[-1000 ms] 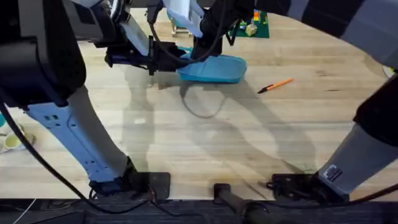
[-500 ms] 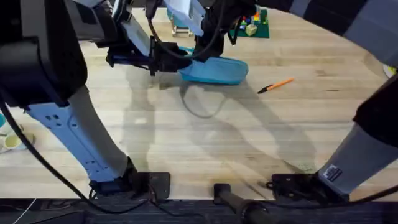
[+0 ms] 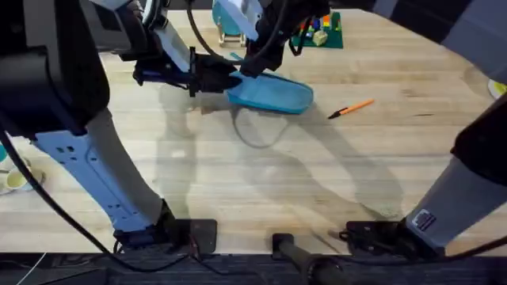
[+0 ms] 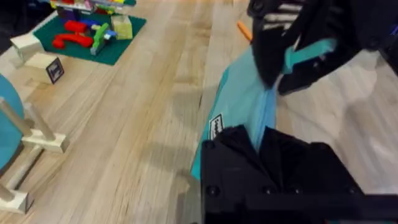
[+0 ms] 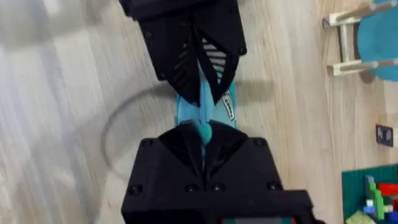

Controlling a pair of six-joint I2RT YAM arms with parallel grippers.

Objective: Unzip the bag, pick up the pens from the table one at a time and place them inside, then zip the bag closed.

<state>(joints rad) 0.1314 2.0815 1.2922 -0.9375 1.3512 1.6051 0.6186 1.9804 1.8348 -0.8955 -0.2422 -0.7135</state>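
Jaws pressed on the bag (image 3: pixel 272 94) at the same end: left gripper (image 3: pixel 226 79) pinching its near end, right gripper (image 3: pixel 255 65) pinching the teal pull tab (image 5: pixel 203 132). Bag lifted slightly off the tabletop (image 3: pixel 317 174), near the far middle. Lone orange pen (image 3: pixel 351 108) lying apart, to the bag's right. Beyond: green mat with bright blocks (image 4: pixel 93 34), wooden stand with teal disc (image 5: pixel 367 37). Bag's white label (image 4: pixel 216 129) plain from the left wrist.
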